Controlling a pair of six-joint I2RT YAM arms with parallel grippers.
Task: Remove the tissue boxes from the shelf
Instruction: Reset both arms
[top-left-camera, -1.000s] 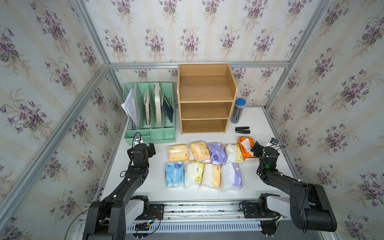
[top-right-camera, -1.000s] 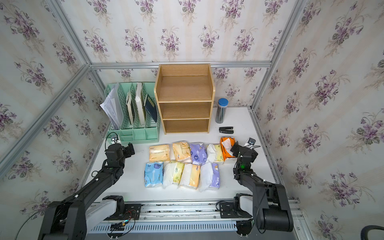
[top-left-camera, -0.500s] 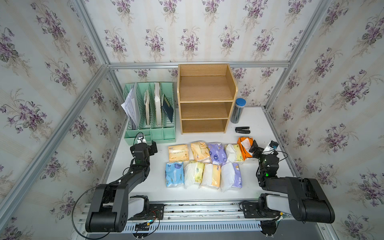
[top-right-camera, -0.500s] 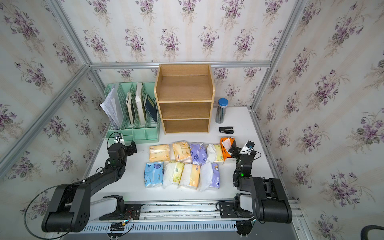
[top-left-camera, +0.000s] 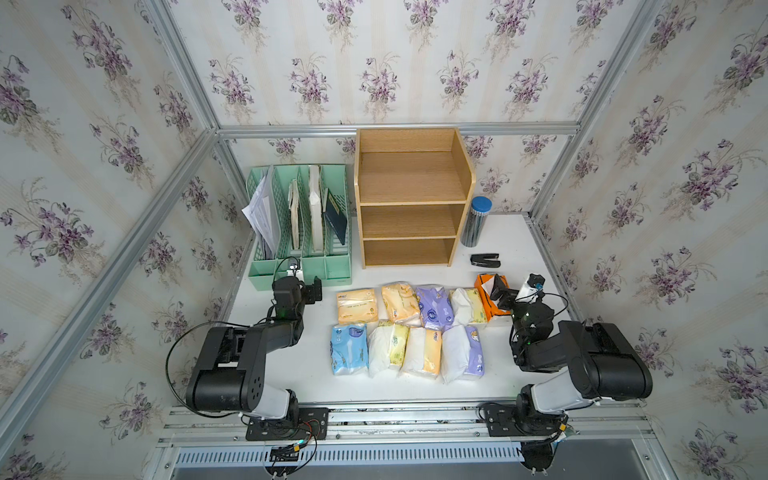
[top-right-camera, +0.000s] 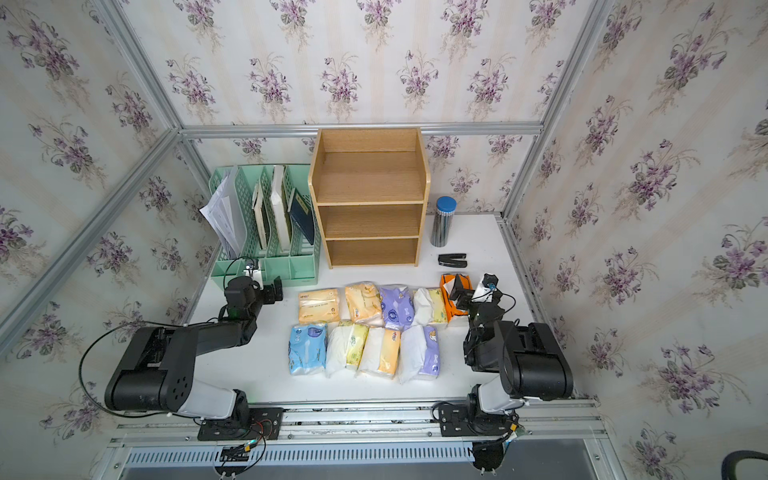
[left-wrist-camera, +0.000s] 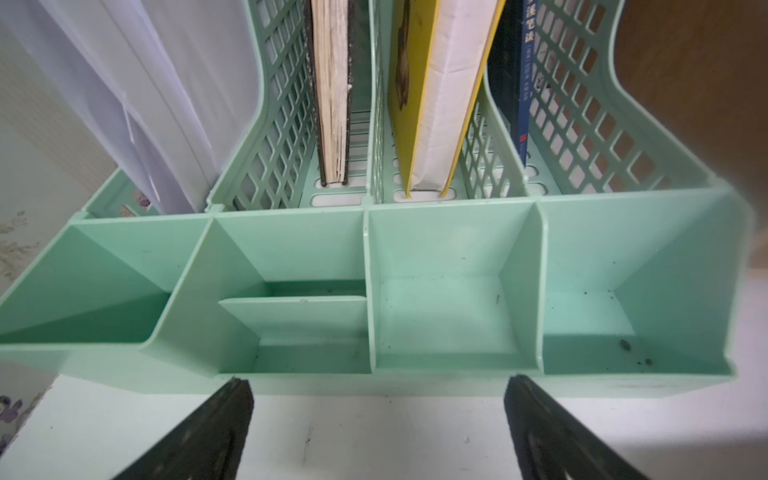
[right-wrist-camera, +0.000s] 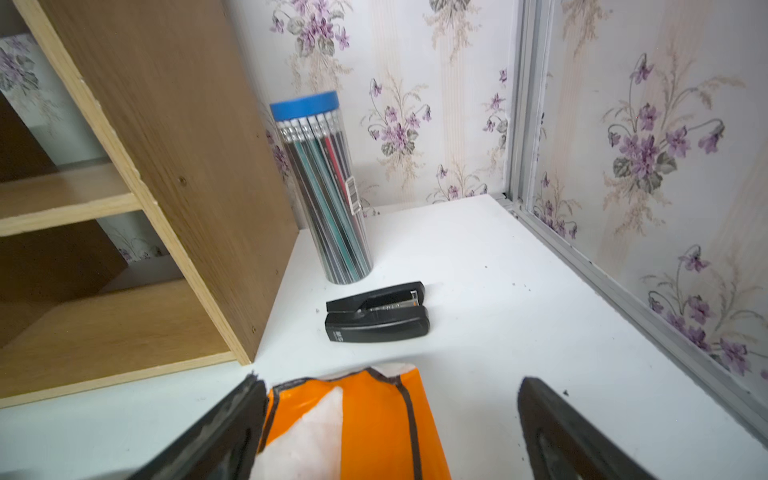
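Tissue packs lie in two rows on the counter before the shelf; the file rack stands left of it, pencil tube and stapler right.

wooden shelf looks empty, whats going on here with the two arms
The light-brown wooden three-tier shelf is empty. Nine soft plastic-wrapped tissue packs lie in two rows on the white table in front of it. Neither arm holds anything; their jaws are open. The left arm faces the mint-green plastic file rack, and the right arm sits by the orange pack.
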